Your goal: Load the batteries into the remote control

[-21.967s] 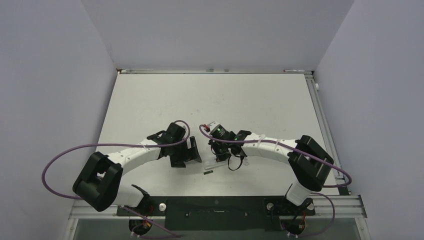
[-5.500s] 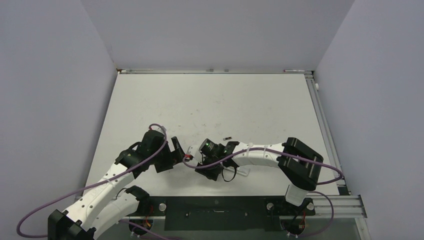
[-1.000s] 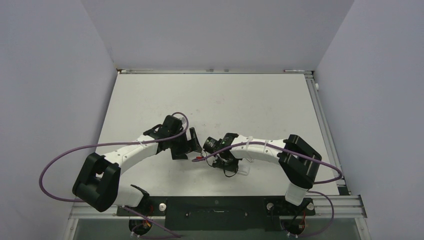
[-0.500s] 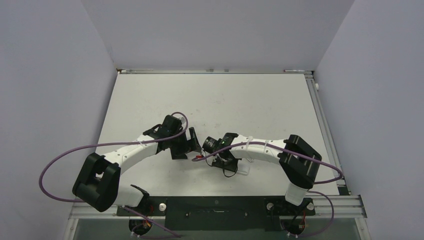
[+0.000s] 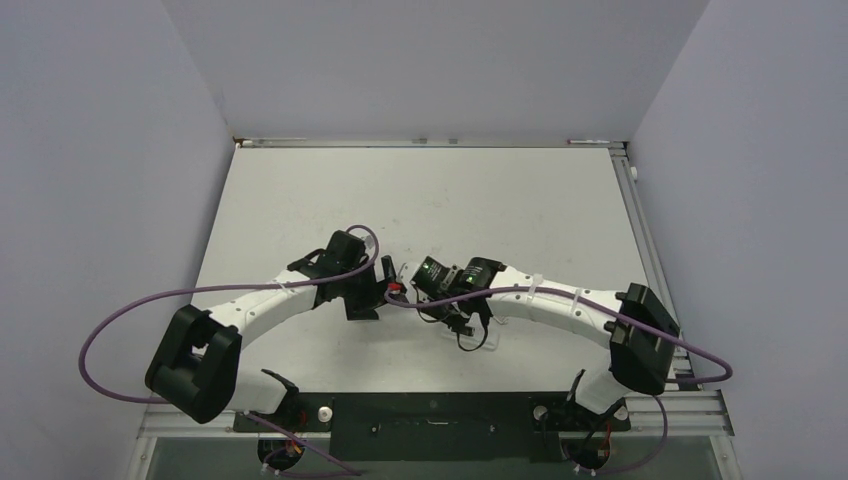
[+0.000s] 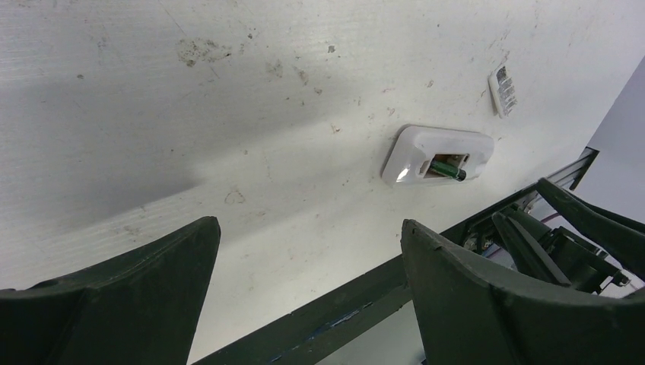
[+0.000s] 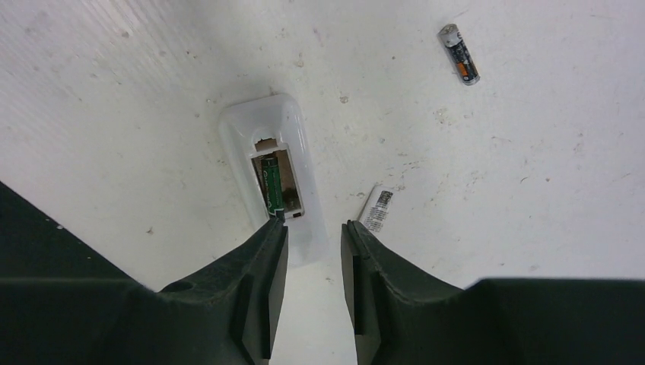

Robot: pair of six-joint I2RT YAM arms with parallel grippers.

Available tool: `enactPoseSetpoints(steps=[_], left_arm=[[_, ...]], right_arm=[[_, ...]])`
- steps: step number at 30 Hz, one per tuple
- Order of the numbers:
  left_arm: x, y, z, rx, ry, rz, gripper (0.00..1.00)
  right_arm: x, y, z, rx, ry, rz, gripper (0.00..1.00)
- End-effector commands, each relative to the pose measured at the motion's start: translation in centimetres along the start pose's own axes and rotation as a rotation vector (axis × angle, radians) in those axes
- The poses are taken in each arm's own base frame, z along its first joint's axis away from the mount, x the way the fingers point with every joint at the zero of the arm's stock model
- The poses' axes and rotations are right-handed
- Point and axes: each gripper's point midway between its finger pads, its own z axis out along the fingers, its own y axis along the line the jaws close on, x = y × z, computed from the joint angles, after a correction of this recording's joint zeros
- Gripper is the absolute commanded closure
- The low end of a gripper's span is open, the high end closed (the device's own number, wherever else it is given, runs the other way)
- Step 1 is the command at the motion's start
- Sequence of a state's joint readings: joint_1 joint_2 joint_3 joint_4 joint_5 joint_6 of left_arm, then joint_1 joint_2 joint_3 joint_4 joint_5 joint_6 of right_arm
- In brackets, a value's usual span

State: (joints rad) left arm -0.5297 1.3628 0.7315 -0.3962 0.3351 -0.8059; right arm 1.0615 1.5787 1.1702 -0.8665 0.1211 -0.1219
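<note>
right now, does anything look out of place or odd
Nothing damaged. The small flat white remote control lies slot-up, holding one green cylindrical battery, its other bay empty. The second dark slim cylindrical battery lies loose, apart from it, and the small white rectangular cover lies beside it.

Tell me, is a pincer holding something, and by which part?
Nothing is held. The right pincer hovers, slightly open, over the remote, which has one battery in its slot. The left pincer is wide open and empty.
</note>
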Motion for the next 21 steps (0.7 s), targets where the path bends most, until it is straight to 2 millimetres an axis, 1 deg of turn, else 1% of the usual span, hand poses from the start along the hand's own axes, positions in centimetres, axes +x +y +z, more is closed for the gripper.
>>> enactPoseSetpoints(steps=[1, 2, 4, 8, 10, 13, 15, 16, 18, 19, 21], left_arm=[[-0.8, -2.0, 0.1, 0.064, -0.017, 0.038, 0.14], [-0.7, -2.1, 0.3, 0.064, -0.015, 0.040, 0.14], [-0.3, -2.4, 0.6, 0.064, -0.003, 0.049, 0.14], [0.5, -3.3, 1.7, 0.063, 0.023, 0.062, 0.14], [0.9, -3.8, 2.2, 0.069, 0.035, 0.067, 0.14], [1.4, -4.2, 2.9, 0.064, 0.054, 0.073, 0.14], [1.6, -4.3, 3.2, 0.060, 0.063, 0.072, 0.14], [1.7, -4.3, 3.2, 0.060, 0.064, 0.071, 0.14], [1.8, -4.1, 3.2, 0.052, 0.061, 0.068, 0.14], [1.9, -4.0, 3.2, 0.049, 0.059, 0.066, 0.14], [2.0, -3.6, 3.0, 0.036, 0.056, 0.063, 0.14]], right_arm=[[-2.2, -1.1, -1.9, 0.028, -0.146, 0.189, 0.68], [-2.4, -1.2, -1.9, 0.026, -0.156, 0.248, 0.69], [-2.1, -1.7, -1.7, 0.047, -0.161, 0.364, 0.74], [-1.4, -1.2, -0.8, 0.032, -0.167, 0.539, 0.77], [-1.0, -0.6, -0.3, 0.018, -0.179, 0.591, 0.80], [-0.4, -0.2, 0.7, 0.011, -0.190, 0.647, 0.79], [-0.1, -0.6, 1.4, 0.029, -0.191, 0.685, 0.78], [0.0, -0.7, 1.8, 0.038, -0.189, 0.697, 0.80], [0.1, -1.3, 2.7, 0.058, -0.188, 0.727, 0.88], [0.1, -1.7, 3.1, 0.070, -0.185, 0.745, 0.91], [0.1, -2.4, 3.8, 0.091, -0.186, 0.774, 0.91]])
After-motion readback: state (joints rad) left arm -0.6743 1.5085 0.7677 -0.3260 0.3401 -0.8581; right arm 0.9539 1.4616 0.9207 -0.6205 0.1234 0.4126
